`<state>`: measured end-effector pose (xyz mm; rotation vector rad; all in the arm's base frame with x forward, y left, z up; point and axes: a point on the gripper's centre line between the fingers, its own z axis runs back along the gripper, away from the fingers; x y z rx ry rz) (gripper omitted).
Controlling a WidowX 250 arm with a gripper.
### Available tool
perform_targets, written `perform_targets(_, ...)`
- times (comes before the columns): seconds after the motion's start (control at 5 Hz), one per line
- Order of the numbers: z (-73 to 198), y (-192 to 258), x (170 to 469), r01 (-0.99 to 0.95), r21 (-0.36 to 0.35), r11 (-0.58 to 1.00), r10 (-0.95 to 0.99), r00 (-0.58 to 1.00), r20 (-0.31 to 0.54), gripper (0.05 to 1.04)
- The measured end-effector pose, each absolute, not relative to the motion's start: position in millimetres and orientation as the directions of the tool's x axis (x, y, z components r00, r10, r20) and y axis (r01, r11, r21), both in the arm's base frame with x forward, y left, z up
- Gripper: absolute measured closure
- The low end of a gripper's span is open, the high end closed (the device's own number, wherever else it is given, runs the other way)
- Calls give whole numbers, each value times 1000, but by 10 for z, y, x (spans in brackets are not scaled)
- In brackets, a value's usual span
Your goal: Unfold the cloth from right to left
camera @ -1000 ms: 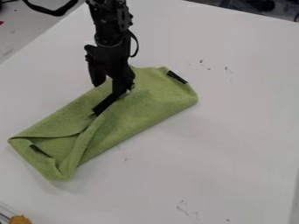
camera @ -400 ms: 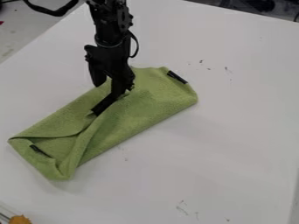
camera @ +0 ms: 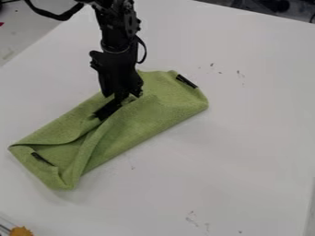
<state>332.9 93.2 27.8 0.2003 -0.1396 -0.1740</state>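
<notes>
The black gripper (camera: pixel 122 96) hangs down over the upper left part of the green cloth (camera: pixel 144 117), its fingers together on the raised edge near the cloth's middle. Folded into a long shape, the cloth lies slanted from lower left to upper right. A black strip (camera: pixel 108 109) runs down-left from the fingertips along the upper layer's edge. Another dark tag (camera: pixel 186 81) is at the right end, and one more (camera: pixel 42 159) shows inside the loose fold at the left end. The fingers hide part of the cloth's edge.
White table (camera: pixel 246 138) surrounds the cloth, with small dark marks on its surface. An orange object (camera: pixel 21 231) stands at the bottom left corner. A black cable (camera: pixel 52 14) loops at the top left.
The gripper's left finger has swung inward, and the gripper has shut on the cloth's edge. The black strip beside it has shifted slightly left; the rest of the cloth lies as before.
</notes>
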Motion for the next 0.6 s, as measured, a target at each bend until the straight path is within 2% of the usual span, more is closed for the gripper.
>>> perform_targets(0.2, 267, 924, 3320, 149, 204, 967, -177, 977, 122, 287)
perform_targets(0.4, 215, 916, 3297, 137, 197, 971, -161, 980, 114, 134)
perform_targets(0.6, 207, 910, 3289, 134, 194, 972, -159, 980, 117, 303)
